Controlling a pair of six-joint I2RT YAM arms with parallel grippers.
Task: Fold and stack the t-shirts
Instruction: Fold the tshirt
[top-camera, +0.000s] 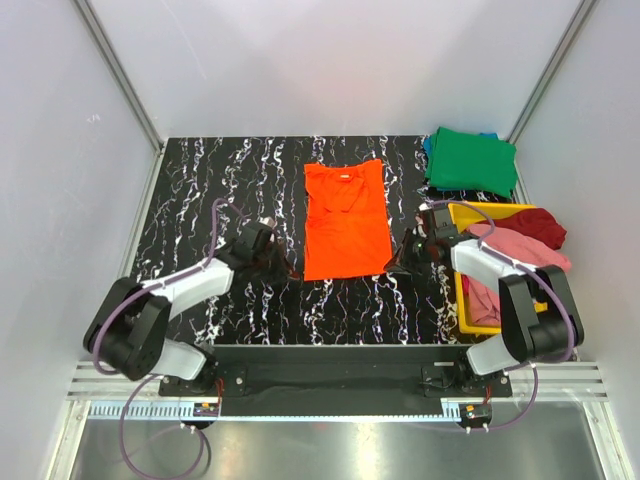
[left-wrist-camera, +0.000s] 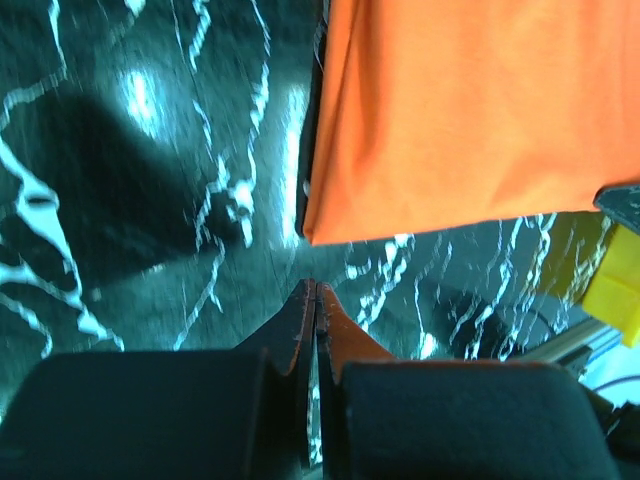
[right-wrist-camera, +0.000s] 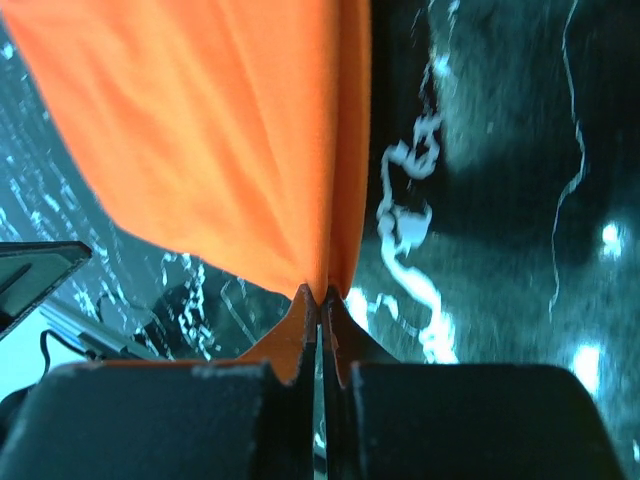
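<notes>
In the top external view, the orange t-shirt (top-camera: 345, 225) is being shown lying folded lengthwise in the middle of the black marbled table (top-camera: 200, 200), collar far and hem near. Wide open table is being left on its left side, and a narrower strip on its right. The left gripper (top-camera: 280, 265) is being shown just beside the near left corner of the hem, and the right gripper (top-camera: 408, 250) at the near right corner. A green t-shirt (top-camera: 470, 160) is being carried on a blue t-shirt (top-camera: 430, 145) at the far right corner. Nearer, a dark red t-shirt (top-camera: 540, 225) and a pink t-shirt (top-camera: 525, 250) are being held in the yellow tray (top-camera: 480, 212) along the right edge. A pale label (top-camera: 345, 176) at the collar is too small to be read.

In the left wrist view, the jaws are being pressed fully together on nothing. The hem corner is lying just ahead of them, with a strip of bare table between.

In the right wrist view, the jaws are being pressed together, and the orange cloth is being gathered to a point exactly at the tips, seemingly pinched there, with open table beside it
</notes>
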